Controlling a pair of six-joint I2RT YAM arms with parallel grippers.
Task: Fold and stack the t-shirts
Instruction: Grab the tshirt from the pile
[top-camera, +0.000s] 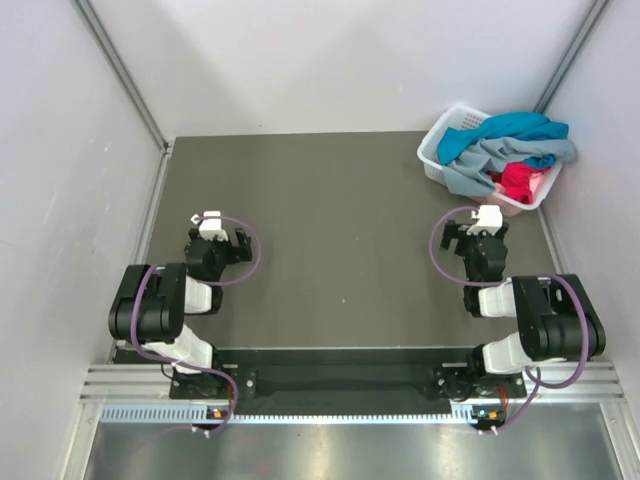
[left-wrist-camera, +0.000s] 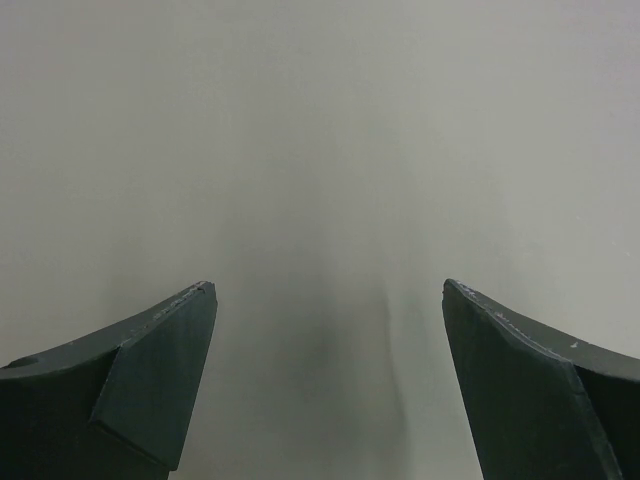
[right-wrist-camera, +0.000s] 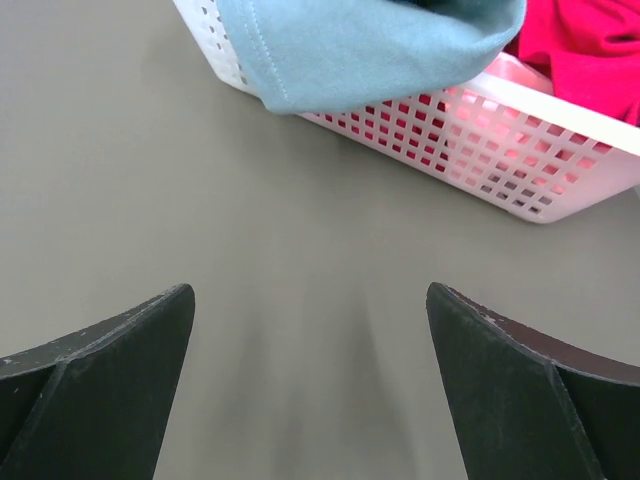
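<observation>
Three t-shirts lie bundled in a white lattice basket (top-camera: 433, 152) at the table's far right corner: a bright teal-blue one (top-camera: 520, 126) on top, a dusty grey-blue one (top-camera: 480, 160) draped over the front rim, a red-pink one (top-camera: 516, 181) at the near side. In the right wrist view the grey-blue shirt (right-wrist-camera: 360, 50) hangs over the basket wall (right-wrist-camera: 470, 140) and the red-pink shirt (right-wrist-camera: 580, 50) shows inside. My right gripper (top-camera: 478, 222) (right-wrist-camera: 310, 305) is open and empty just short of the basket. My left gripper (top-camera: 213, 228) (left-wrist-camera: 330, 290) is open and empty over bare table at the left.
The dark grey table (top-camera: 340, 220) is bounded by white walls on the left, back and right. Both arm bases sit on the rail at the near edge. Purple cables loop beside each wrist.
</observation>
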